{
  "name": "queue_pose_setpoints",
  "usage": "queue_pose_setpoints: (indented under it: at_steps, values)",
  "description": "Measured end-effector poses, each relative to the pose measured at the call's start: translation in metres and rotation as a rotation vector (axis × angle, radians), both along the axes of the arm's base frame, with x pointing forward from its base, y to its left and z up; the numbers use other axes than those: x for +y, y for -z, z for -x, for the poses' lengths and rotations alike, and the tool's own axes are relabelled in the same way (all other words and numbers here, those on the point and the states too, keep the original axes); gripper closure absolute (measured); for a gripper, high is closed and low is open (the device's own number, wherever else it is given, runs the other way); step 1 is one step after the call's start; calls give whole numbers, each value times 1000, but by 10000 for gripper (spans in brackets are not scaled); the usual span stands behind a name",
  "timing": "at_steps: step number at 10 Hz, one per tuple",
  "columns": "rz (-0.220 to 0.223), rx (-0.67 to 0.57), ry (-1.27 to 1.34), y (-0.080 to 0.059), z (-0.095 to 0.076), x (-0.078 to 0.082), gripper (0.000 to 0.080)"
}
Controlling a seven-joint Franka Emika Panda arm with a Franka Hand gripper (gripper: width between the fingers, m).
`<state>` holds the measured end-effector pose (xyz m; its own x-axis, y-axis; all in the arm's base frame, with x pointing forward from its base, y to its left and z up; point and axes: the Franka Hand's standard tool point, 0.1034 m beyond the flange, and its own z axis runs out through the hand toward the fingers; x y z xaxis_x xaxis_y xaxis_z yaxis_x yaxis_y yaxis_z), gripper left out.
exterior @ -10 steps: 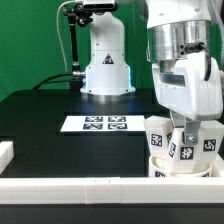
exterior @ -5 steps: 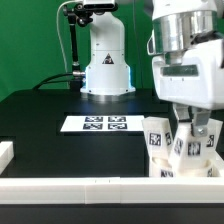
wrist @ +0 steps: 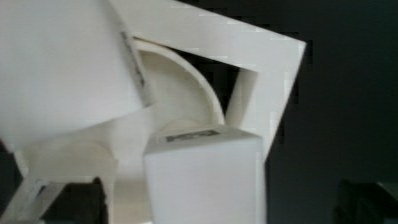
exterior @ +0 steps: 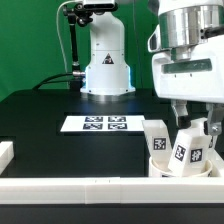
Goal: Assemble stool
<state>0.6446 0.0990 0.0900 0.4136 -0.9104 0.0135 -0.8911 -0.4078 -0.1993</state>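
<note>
The round white seat lies at the exterior view's lower right, just behind the front border bar. Tagged white legs stand up from it: one nearer the exterior view's left and one tilted in the middle. My gripper hangs right above them, fingers apart, straddling the top of the middle leg. In the wrist view that leg fills the space between my dark fingers with a gap on each side. Another leg slants beyond it.
The marker board lies flat mid-table. A long white border bar runs along the front edge and a short one stands at the exterior view's left. The arm's white base stands at the back.
My gripper has risen off the legs and shifted slightly toward the exterior view's right. The middle leg now leans more and shows its tag below the fingers.
</note>
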Motion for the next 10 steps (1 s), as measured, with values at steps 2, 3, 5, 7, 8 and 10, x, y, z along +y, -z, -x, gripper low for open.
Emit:
queue_pose_setpoints:
  at_steps: [2,3,5,7,8,10]
  values:
    - [31,-1,-161,1,2,3,151]
    - [44,-6,-217,1,1,2,151]
    - [81,-17,-383,-1,1,3,151]
    - [136,-45,-597,-8,-3,4,151]
    - [155,-55,-697,-11,-4,3,151]
    - [192,-68,-851,-14,-6,2,151]
